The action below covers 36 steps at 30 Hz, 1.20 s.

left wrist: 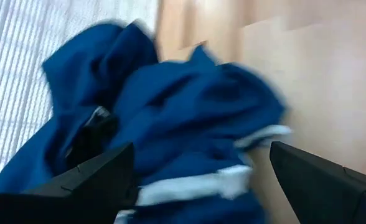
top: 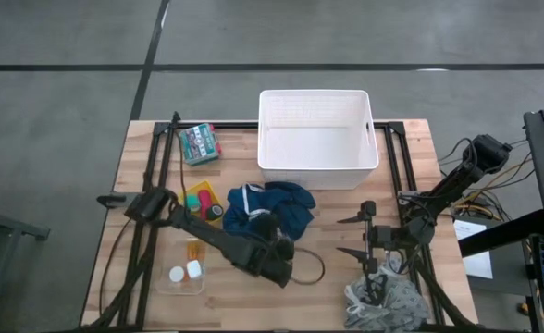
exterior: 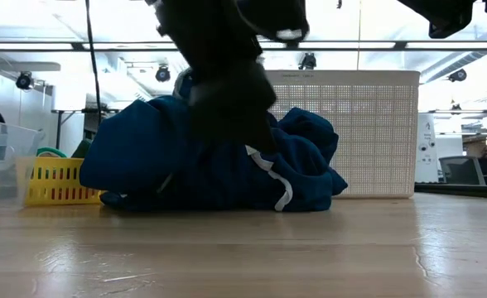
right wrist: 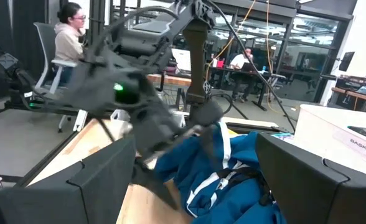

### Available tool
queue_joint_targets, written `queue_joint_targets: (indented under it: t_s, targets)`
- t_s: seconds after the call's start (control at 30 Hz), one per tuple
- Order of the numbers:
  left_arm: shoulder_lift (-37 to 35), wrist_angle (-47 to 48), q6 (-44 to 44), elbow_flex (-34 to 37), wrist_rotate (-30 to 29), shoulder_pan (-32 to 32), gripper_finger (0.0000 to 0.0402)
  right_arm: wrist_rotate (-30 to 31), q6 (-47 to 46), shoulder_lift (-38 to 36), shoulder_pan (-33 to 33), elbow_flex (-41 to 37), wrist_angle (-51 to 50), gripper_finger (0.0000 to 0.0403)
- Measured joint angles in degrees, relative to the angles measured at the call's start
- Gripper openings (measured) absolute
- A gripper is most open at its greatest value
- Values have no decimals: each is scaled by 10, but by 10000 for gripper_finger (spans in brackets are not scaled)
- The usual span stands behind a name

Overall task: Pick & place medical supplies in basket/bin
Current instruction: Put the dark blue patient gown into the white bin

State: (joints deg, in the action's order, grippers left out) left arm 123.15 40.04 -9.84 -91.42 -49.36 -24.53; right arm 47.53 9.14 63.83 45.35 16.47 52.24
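The word "BASKET" is read on the white tub (right wrist: pixel 351 140) at the right edge of the right wrist view. The left claw (top: pixel 270 242) is held wide apart over the dark blue garment (top: pixel 270 207), lying mid-frame in the high view, below the tub. The right claw (top: pixel 353 236) is spread, empty, at lower right.

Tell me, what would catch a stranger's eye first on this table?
The crumpled dark blue garment at the table's middle, with the left arm's open fingers down over it. Just behind it stands the large white tub, which looks empty. Off to the right, the right gripper waits with fingers spread, near a grey-white patterned cloth at the front edge.
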Motion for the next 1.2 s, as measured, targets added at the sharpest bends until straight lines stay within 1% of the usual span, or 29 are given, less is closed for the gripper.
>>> queue_joint_targets:
  t_s: [0.1,0.27,0.4,0.57,0.77,1.0,1.2]
  targets:
    - [0,16,-34,0,4,12,379,0,-1,0,0,0,-1,327]
    - [0,25,-55,17,58,21,379,0,-1,0,0,0,-2,327]
    - [0,24,-101,42,59,25,379,0,-1,0,0,0,-3,327]
    - [0,20,-92,65,59,33,379,0,-1,0,0,0,-6,327]
    - [0,22,-67,70,55,64,379,0,0,0,0,0,-10,327]
    - [0,22,-65,71,59,106,379,0,0,0,0,0,-10,327]
    - [0,21,-67,71,70,122,379,0,-1,0,0,0,-11,327]
